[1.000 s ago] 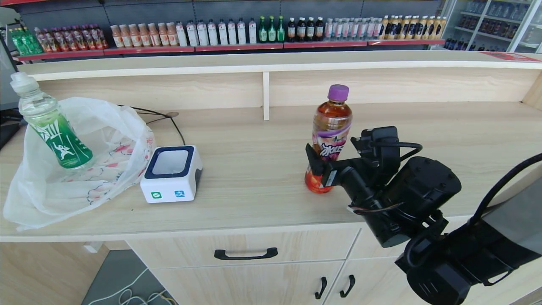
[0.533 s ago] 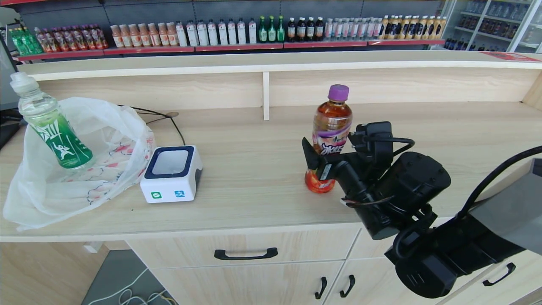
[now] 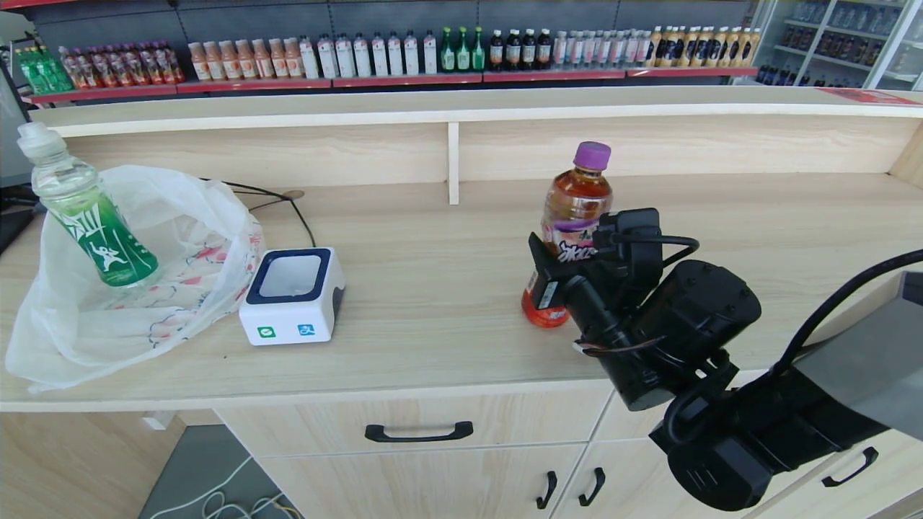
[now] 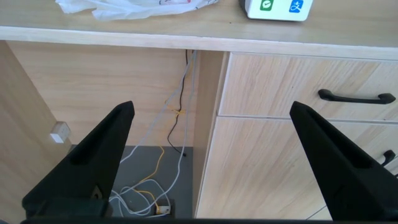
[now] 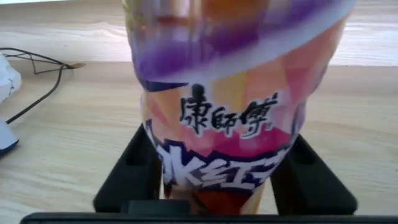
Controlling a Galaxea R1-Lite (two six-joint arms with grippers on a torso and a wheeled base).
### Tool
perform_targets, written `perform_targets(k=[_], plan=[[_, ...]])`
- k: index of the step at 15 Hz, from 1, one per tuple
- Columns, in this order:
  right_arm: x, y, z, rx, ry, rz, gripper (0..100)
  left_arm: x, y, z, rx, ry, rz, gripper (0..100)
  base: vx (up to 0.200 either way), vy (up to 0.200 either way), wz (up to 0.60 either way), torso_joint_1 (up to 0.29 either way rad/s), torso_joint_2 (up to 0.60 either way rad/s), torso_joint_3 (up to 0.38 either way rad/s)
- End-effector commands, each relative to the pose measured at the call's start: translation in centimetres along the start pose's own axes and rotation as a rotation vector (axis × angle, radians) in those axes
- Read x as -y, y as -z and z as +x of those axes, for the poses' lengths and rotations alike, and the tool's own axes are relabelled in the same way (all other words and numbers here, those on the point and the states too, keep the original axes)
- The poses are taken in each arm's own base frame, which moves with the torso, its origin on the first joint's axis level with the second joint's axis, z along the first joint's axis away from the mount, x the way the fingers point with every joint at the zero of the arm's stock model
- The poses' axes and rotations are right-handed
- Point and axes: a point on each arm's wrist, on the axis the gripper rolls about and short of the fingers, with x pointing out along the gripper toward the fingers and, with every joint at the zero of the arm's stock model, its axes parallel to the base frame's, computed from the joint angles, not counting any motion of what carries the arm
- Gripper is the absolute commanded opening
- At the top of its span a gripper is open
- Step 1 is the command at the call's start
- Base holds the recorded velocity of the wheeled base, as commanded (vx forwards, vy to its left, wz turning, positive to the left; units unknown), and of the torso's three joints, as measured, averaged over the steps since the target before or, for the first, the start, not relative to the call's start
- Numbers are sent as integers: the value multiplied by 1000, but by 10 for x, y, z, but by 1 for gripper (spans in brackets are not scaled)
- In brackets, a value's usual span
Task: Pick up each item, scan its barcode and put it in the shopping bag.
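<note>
An orange tea bottle [image 3: 577, 202] with a purple cap stands tilted to the right on the wooden counter [image 3: 433, 288], its base touching the surface. My right gripper [image 3: 573, 249] is shut on its labelled middle; in the right wrist view the black fingers [image 5: 134, 174] press both sides of the bottle [image 5: 230, 112]. The white scanner [image 3: 292, 294] sits left of centre. The thin plastic shopping bag [image 3: 187, 238] lies at the far left with a green-labelled bottle [image 3: 90, 216] leaning in it. My left gripper [image 4: 211, 109] hangs open, facing the drawers.
A black cable [image 3: 288, 202] runs behind the scanner. A raised wooden ledge [image 3: 461, 115] with a divider closes the counter's back. Drawers with black handles [image 3: 418, 432] sit under the counter. Shelves of bottles line the far wall.
My right gripper has pushed in around the tea bottle and closed on it. The bottle now leans right, cap shifted right, base in the same spot.
</note>
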Motion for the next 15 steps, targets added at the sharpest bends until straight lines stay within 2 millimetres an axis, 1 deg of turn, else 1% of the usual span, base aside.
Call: perform_targets(k=[1, 10, 14, 15], plan=[[-4, -4, -2, 10, -11, 7, 0, 0, 0, 0, 1, -1, 0, 100, 0, 0, 0, 0, 0, 0], [-2, -13, -5, 26, -9, 28, 0, 0, 0, 0, 1, 1, 0, 100, 0, 0, 0, 0, 0, 0], [3, -25, -16, 32, -11, 33, 0, 0, 0, 0, 1, -1, 0, 100, 0, 0, 0, 0, 0, 0], [1, -28, -20, 33, -26, 51, 0, 0, 0, 0, 1, 1, 0, 100, 0, 0, 0, 0, 0, 0]])
